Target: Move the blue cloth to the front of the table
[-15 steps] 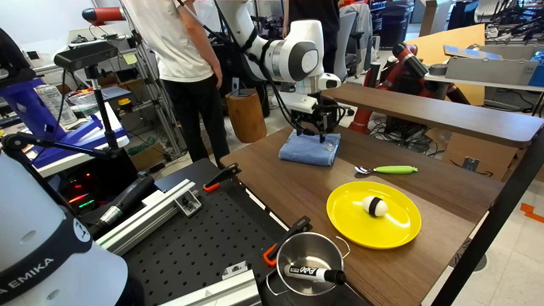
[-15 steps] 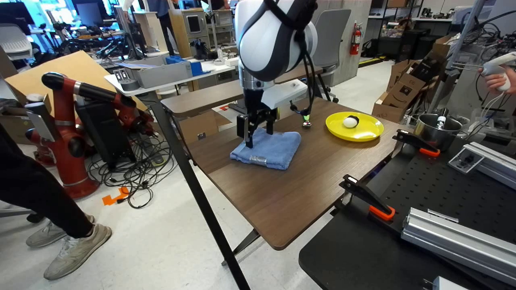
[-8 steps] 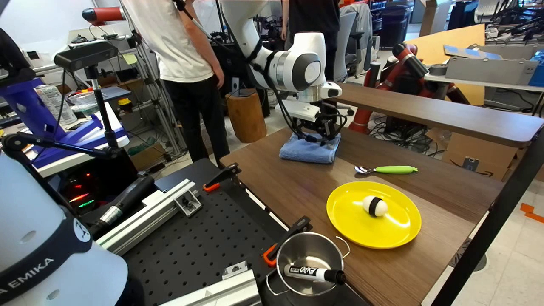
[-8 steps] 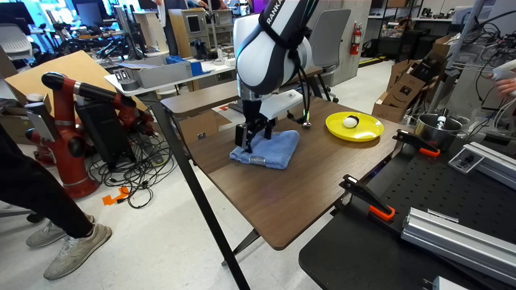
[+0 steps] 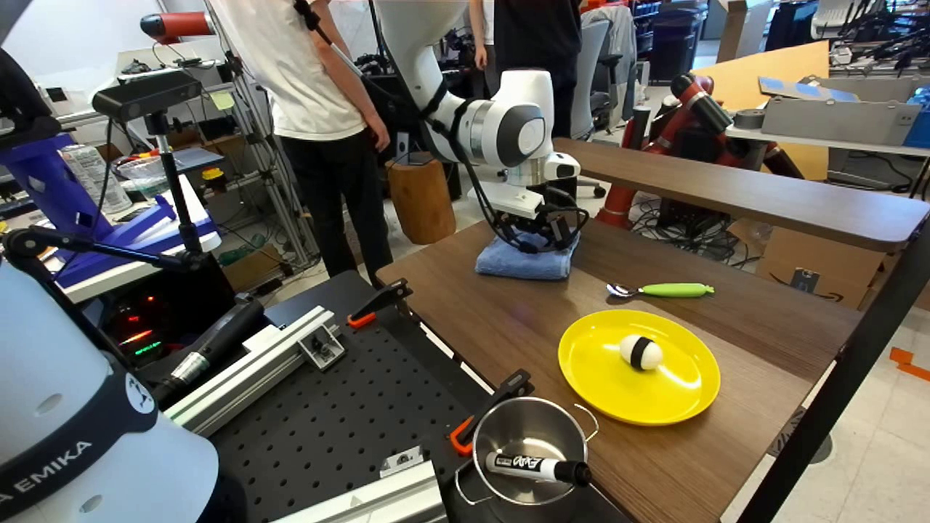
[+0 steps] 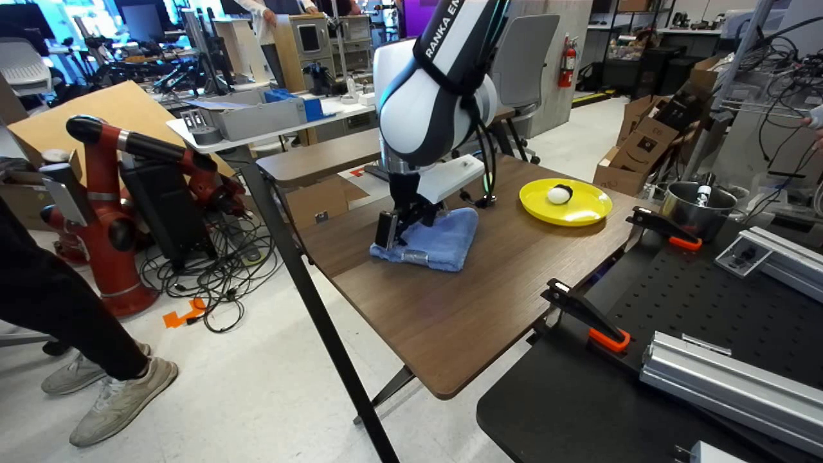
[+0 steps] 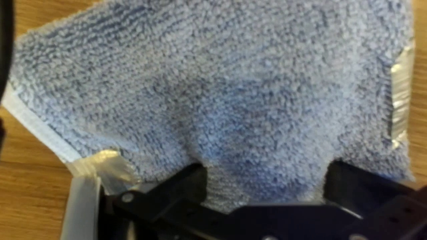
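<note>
On the desk (image 5: pixel 465 305): yellow plate (image 5: pixel 603 388) bearing black-banded, egg-shaped piece (image 5: pixel 641 352); green-handled spoon (image 5: pixel 668 290) nearby. Blue cloth (image 7: pixel 240 93) near one end, bulging between jaws that stand well apart, touching it.

Blue cloth (image 6: pixel 447 239) is lying folded, roughly rectangular, on the brown, wood-grained worktop (image 6: pixel 501 276), toward one end. Surface is looking soft, looped; in the wrist view, part of it is bulging. Two edges are shining silver in places.
</note>
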